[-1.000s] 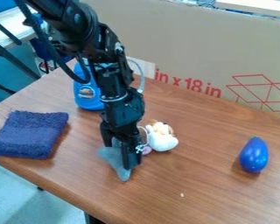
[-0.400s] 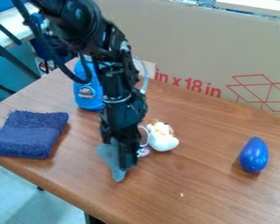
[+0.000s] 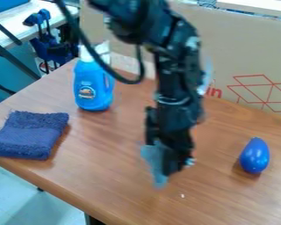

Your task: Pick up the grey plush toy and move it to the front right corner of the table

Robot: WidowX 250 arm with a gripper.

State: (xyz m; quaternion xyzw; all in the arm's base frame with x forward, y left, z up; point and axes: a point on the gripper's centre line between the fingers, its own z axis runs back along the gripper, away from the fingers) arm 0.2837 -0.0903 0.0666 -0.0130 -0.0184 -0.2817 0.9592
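Note:
Over the middle of the table, the black gripper (image 3: 166,163) hangs from the arm, shut on a grey-blue soft object (image 3: 155,161). Part of this object sticks out on the left of the fingers and its narrow end points down. Whether it touches the tabletop I cannot tell. The arm covers the surface directly behind the gripper.
A folded dark blue cloth (image 3: 30,134) lies at the table's left edge. Behind it to the right stands a blue bottle (image 3: 92,88). A blue egg-shaped object (image 3: 255,155) rests on the wooden table (image 3: 225,200) at right. A large cardboard panel (image 3: 248,48) borders the back.
My gripper has moved right with the grey-blue object, uncovering more of the bottle. The arm now stands in front of the spot where a white and brown plush lay.

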